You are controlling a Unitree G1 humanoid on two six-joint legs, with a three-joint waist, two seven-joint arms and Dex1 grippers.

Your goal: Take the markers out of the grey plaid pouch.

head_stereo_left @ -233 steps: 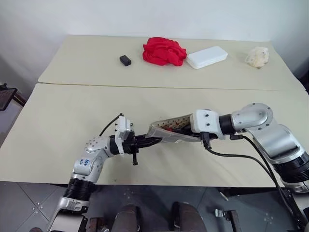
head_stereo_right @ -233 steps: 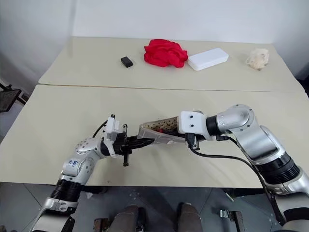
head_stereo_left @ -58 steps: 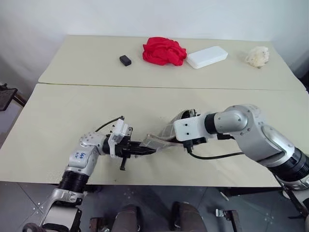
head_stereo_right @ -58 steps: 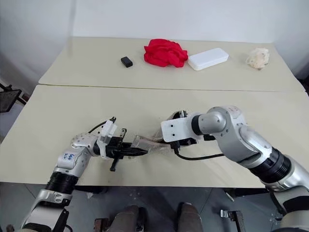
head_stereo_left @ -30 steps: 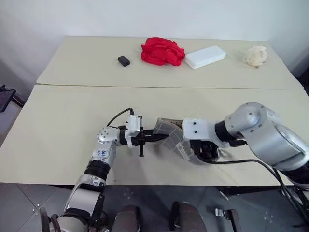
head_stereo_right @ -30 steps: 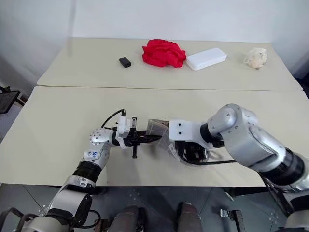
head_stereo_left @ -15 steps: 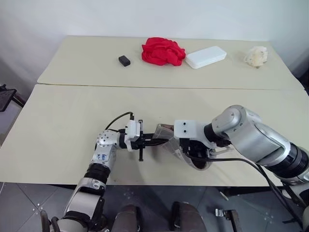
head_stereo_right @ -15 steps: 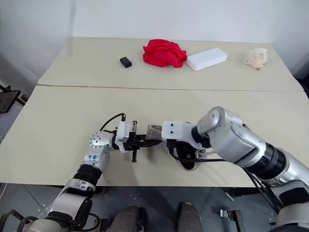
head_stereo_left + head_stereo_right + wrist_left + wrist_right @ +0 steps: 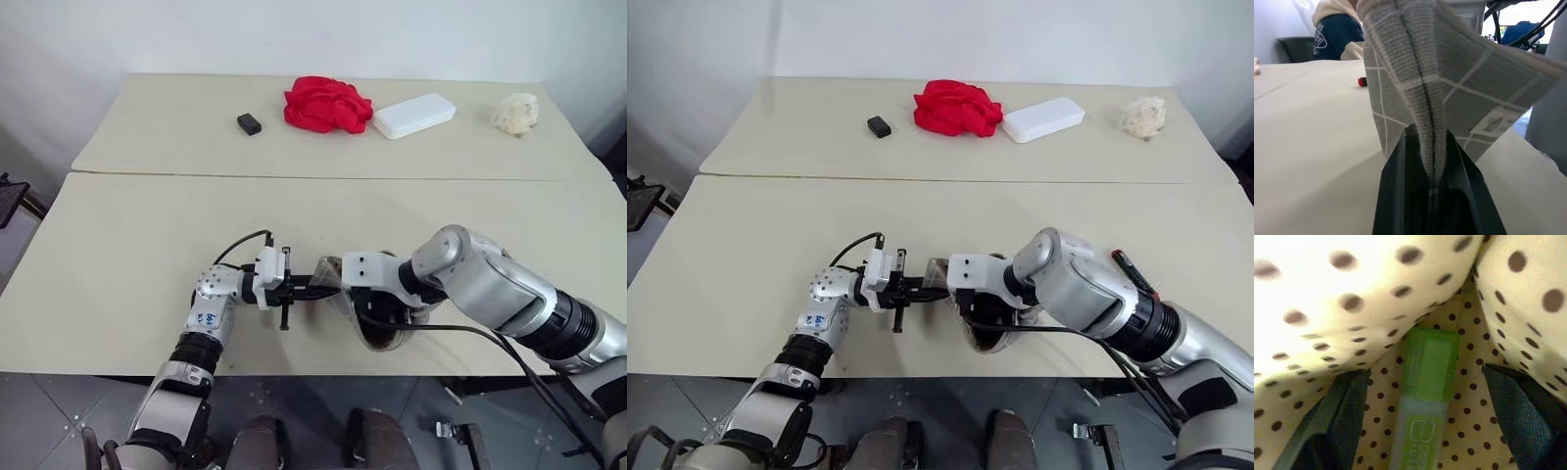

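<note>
Fingers (image 9: 1337, 421) of right hand (image 9: 1425, 426) spread astride green marker (image 9: 1425, 382).

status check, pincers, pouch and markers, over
Left pincer shut on grey plaid pouch edge. Right pincer open inside pouch, fingers either side of green marker. Marker not gripped yet. Nothing in the way.
</note>
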